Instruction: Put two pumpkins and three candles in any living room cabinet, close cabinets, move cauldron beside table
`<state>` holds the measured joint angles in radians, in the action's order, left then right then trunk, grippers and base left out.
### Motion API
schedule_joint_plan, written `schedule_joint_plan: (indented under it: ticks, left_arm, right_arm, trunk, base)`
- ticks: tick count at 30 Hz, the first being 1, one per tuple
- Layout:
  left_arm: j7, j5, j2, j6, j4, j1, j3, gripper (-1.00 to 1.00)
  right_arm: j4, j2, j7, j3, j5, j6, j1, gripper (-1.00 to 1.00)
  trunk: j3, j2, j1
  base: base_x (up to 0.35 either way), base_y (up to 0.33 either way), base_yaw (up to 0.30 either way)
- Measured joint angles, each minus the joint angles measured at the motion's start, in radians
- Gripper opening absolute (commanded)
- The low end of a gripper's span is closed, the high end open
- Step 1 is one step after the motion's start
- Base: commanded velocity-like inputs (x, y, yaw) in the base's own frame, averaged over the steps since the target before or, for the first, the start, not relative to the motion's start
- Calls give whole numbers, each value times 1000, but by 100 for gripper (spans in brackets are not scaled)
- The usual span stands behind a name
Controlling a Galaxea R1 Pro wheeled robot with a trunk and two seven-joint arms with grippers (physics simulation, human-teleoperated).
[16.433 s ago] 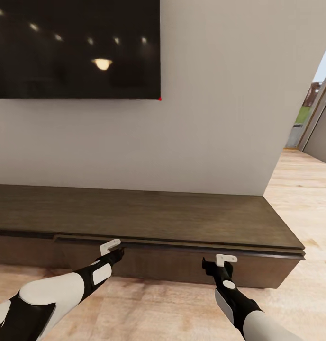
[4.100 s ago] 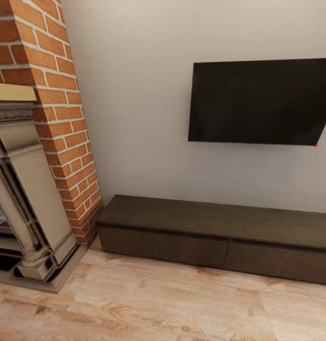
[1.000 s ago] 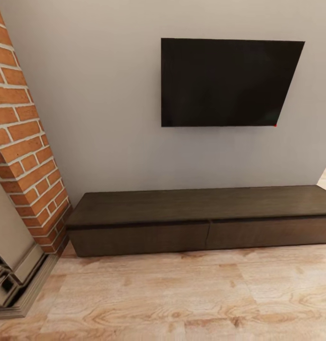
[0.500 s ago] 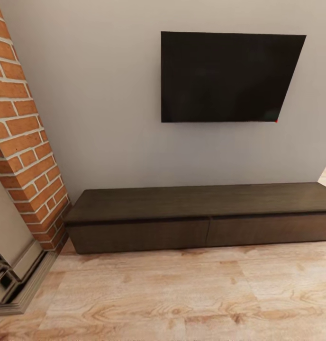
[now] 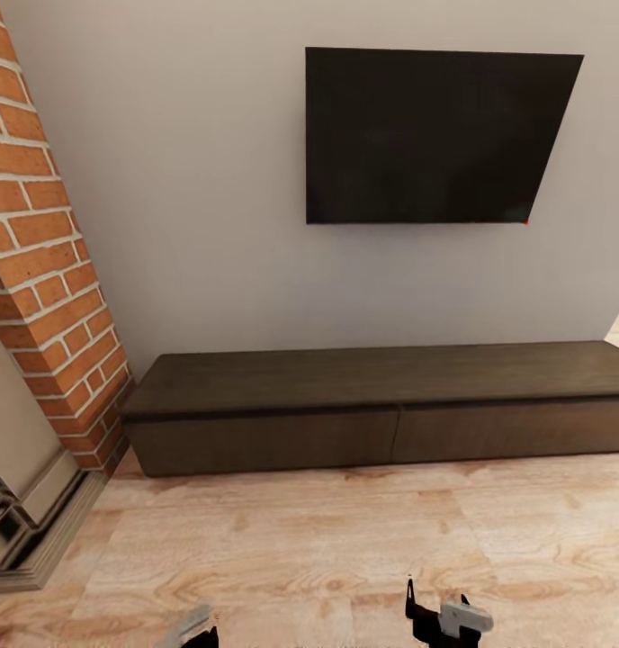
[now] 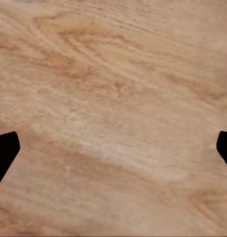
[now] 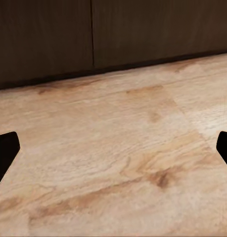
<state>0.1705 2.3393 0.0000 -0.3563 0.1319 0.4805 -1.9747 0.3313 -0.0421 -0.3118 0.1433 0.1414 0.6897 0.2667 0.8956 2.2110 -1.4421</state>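
Cabinet (image 7: 93, 34) fronts beyond right gripper (image 7: 113, 148)

The cabinet (image 5: 381, 414) sits on the floor (image 5: 345, 549) ahead of me, TV (image 5: 435, 135) on the wall above it, fireplace (image 5: 31, 360) just left of it.

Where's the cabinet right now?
In the head view the cabinet sits on the floor against the wall, centre to right, below the TV, its left end beside the brick fireplace. Both drawer fronts look shut.
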Motion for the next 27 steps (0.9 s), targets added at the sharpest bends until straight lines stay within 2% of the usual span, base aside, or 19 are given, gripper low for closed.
schedule_joint_plan:
  ticks: [2, 6, 7, 8, 9, 12, 13, 14, 17, 18, 19, 20, 21, 23, 24, 25, 26, 27]
  left_arm:
    - [30, -1, -22, 10, -6, 44, 0, 100]
    - [150, -23, -78, 18, -12, 128, 0, 100]
    - [200, -40, -96, 19, -13, 152, -1, 100]
    - [371, -120, -158, 16, -14, 211, 3, 100]
    - [396, -134, -174, 16, -13, 230, 0, 100]
    - [477, -173, -174, 12, -1, 263, 3, 100]
    - [499, -183, -174, 7, 21, 277, 3, 100]
    - [506, -186, -174, -4, 37, 281, 4, 100]
    - [525, -205, -174, -48, 76, 286, 4, 100]
    - [565, -248, -174, -79, 118, 288, 3, 100]
    - [591, -268, -174, -88, 138, 288, 3, 100]
    - [696, -335, -174, -103, 201, 289, 4, 100]
    - [744, -360, -174, -108, 228, 289, 4, 100]
    - [953, -462, -174, -118, 357, 297, 12, 100]
    - [1008, -490, -174, -119, 400, 300, 18, 100]
    - [1103, -545, -174, -120, 486, 304, 37, 100]
    - [1145, -574, -174, -119, 536, 306, 51, 100]
    - [1221, -654, -165, -113, 662, 310, 108, 100]
  right_arm:
    - [38, 0, 1, -1, 12, -65, 27, 100]
    - [80, 0, 5, -1, 84, -178, 104, 100]
    - [86, 1, 7, -1, 118, -203, 135, 100]
    - [93, 11, 8, -4, 251, -279, 206, 100]
    - [94, 15, 8, -2, 265, -290, 295, 100]
    - [95, 49, 8, -3, 360, -324, 339, 100]
    - [96, 73, 8, -3, 433, -345, 371, 100]
    - [96, 84, 9, -3, 472, -357, 384, 100]
    - [103, 94, 16, -3, 521, -375, 401, 100]
    - [118, 98, 28, -3, 538, -382, 406, 100]
    - [123, 99, 32, -3, 543, -383, 407, 100]
    - [134, 100, 39, -3, 551, -387, 410, 100]
    - [137, 101, 40, -3, 553, -388, 410, 100]
    - [143, 102, 44, -4, 558, -389, 411, 100]
    - [144, 103, 45, -4, 558, -390, 412, 100]
    - [147, 105, 45, -4, 559, -390, 412, 100]
    - [149, 107, 46, -5, 560, -390, 412, 100]
    - [156, 118, 46, -5, 562, -390, 412, 100]
  trunk:
    - [6, 14, -8]
    - [19, 42, -23]
    - [22, 49, -27]
    - [25, 56, -31]
    - [28, 63, -34]
    - [38, 84, -46]
    - [41, 91, -50]
    - [44, 98, -54]
    - [54, 119, -65]
    - [57, 126, -69]
    - [60, 133, -73]
    - [63, 140, -77]
    - [66, 147, -81]
    - [72, 161, -88]
    - [75, 168, -92]
    - [79, 175, -96]
    - [82, 182, -100]
    - [85, 189, -103]
  base:
    - [0, 0, 0]
    - [0, 0, 0]
    - [0, 0, 0]
    - [0, 0, 0]
    - [0, 0, 0]
    - [0, 0, 0]
    - [0, 0, 0]
    - [0, 0, 0]
    - [0, 0, 0]
    - [0, 0, 0]
    - [0, 0, 0]
    - [0, 0, 0]
    - [0, 0, 0]
    - [0, 0, 0]
    - [0, 0, 0]
    - [0, 0, 0]
    - [0, 0, 0]
    - [0, 0, 0]
